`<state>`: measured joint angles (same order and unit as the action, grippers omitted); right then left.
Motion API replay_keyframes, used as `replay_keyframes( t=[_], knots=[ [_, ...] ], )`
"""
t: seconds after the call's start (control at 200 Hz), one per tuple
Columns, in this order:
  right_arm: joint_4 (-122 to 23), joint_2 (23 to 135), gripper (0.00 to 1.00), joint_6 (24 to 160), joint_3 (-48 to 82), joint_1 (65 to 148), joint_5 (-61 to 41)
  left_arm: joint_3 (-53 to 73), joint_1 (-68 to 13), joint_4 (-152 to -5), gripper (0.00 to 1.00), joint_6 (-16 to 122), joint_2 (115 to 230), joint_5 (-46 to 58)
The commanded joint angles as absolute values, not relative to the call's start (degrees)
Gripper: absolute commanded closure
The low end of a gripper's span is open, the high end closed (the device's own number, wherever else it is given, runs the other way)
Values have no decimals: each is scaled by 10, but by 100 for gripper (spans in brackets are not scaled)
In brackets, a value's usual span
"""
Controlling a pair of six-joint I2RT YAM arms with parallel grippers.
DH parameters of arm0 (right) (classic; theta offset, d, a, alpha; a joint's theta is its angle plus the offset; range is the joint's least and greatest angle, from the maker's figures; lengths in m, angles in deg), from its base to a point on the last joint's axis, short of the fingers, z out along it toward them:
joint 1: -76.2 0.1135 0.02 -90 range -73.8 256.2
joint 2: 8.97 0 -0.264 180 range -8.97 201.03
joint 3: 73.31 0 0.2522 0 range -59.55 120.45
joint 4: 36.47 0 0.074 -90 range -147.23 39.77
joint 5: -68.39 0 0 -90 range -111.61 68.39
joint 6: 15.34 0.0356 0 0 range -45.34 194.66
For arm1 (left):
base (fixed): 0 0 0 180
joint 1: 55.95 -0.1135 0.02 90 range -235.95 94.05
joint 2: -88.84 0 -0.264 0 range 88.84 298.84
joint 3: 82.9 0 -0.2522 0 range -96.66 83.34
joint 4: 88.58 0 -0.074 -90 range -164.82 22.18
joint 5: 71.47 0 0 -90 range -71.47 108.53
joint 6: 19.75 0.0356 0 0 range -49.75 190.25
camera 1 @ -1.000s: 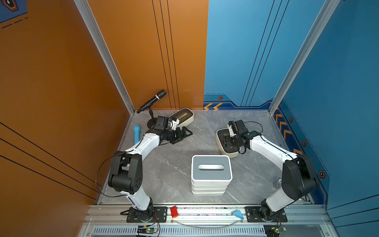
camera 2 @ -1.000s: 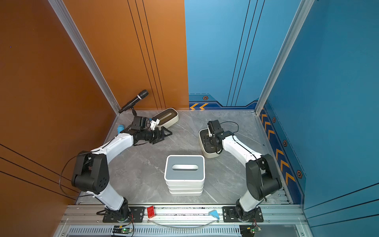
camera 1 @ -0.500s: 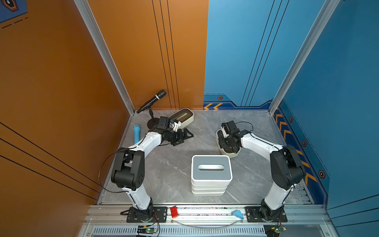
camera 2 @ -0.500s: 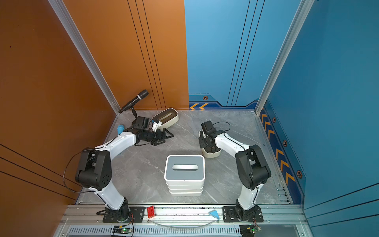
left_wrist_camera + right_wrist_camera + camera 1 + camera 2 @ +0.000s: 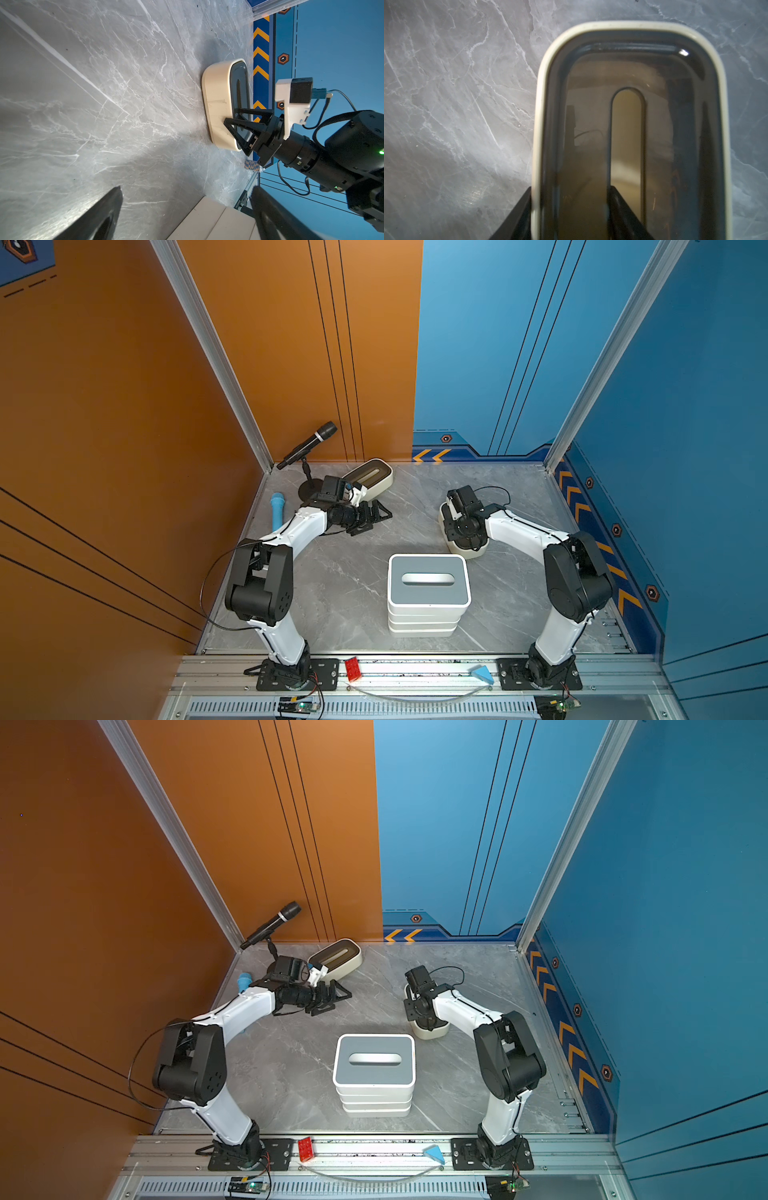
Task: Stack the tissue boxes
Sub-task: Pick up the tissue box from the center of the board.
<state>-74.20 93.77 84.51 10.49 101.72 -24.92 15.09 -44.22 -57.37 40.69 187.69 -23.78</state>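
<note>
**Gripped through the slot**

Our right gripper (image 5: 571,189) pinches the right-hand brown-lidded tissue box (image 5: 587,87) crosswise: one finger is outside its long wall, one down the slot. The grey-lidded stack (image 5: 428,593) sits near, frontward, closest to this arm. Our left gripper (image 5: 372,519) hangs wide open by the rear brown-lidded tissue box (image 5: 370,475).

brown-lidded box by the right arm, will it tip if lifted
The brown-lidded box looks stiff, hard plastic. Probably light: it seems empty through the slot. The right pincer grips one side only, so it may tilt.
</note>
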Motion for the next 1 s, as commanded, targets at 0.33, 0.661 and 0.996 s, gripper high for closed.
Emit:
replay_keyframes(
  t=[0.33,0.661,0.996],
  knots=[
    [-781,869,63,859,98,980,-187,137,-439,-564,2,425,1867,-241],
    [-810,731,64,864,46,888,-111,153,-448,-627,2,394,1850,-265],
    [-889,655,63,797,88,877,-71,201,-457,-725,2,324,1792,-195]
  ],
)
